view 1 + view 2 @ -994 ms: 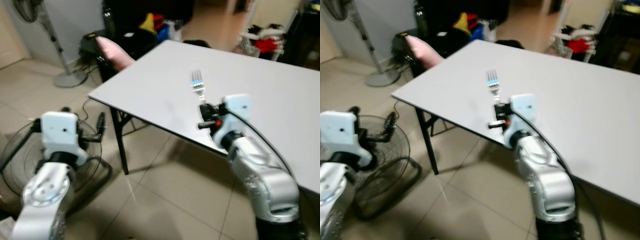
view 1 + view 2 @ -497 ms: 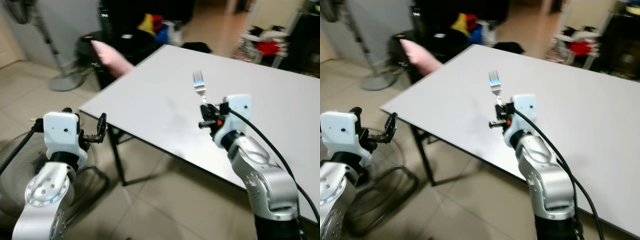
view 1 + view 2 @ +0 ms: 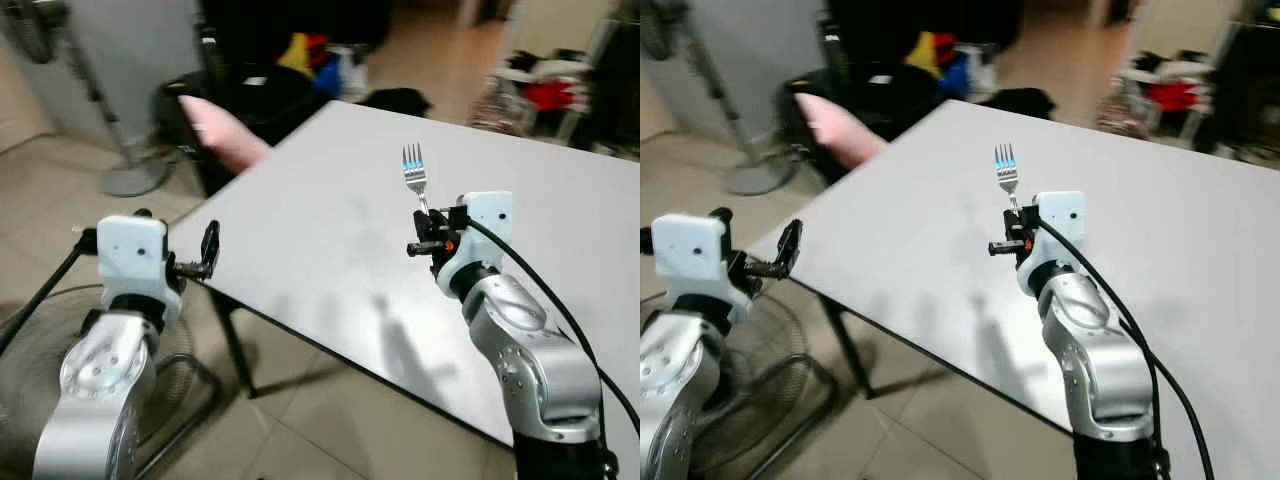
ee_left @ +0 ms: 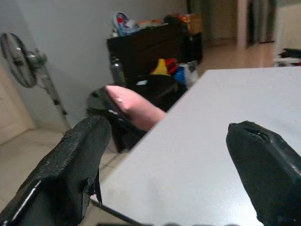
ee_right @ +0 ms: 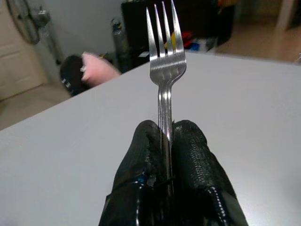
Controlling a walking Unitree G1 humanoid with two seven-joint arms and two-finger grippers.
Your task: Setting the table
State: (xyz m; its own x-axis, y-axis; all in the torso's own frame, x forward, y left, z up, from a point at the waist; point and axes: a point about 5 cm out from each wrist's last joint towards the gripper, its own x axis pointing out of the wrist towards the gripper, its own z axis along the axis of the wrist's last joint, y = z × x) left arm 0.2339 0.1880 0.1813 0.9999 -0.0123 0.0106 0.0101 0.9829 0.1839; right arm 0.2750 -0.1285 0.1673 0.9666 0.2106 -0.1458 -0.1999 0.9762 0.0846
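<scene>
A silver fork (image 3: 415, 177) is held about level, tines forward, above the grey table (image 3: 330, 240). My right gripper (image 3: 431, 231) is shut on the fork's handle over the near middle of the tabletop. In the right wrist view the two black fingertips (image 5: 188, 155) pinch the fork (image 5: 164, 66) tightly. My left gripper (image 3: 208, 252) is open with nothing in it and hovers at the table's near left corner. In the left wrist view its fingers (image 4: 80, 155) stand wide apart, facing the tabletop (image 4: 211, 117).
A dark chair with a pink cushion (image 3: 222, 135) stands at the table's far left corner. A standing fan (image 3: 60, 60) and a floor fan (image 3: 30, 340) are on the left over the tiled floor. Cluttered shelves (image 3: 300, 50) line the back.
The camera has come nearer to the table. My right gripper has carried the fork further over the tabletop. My left gripper has come to the table's near corner.
</scene>
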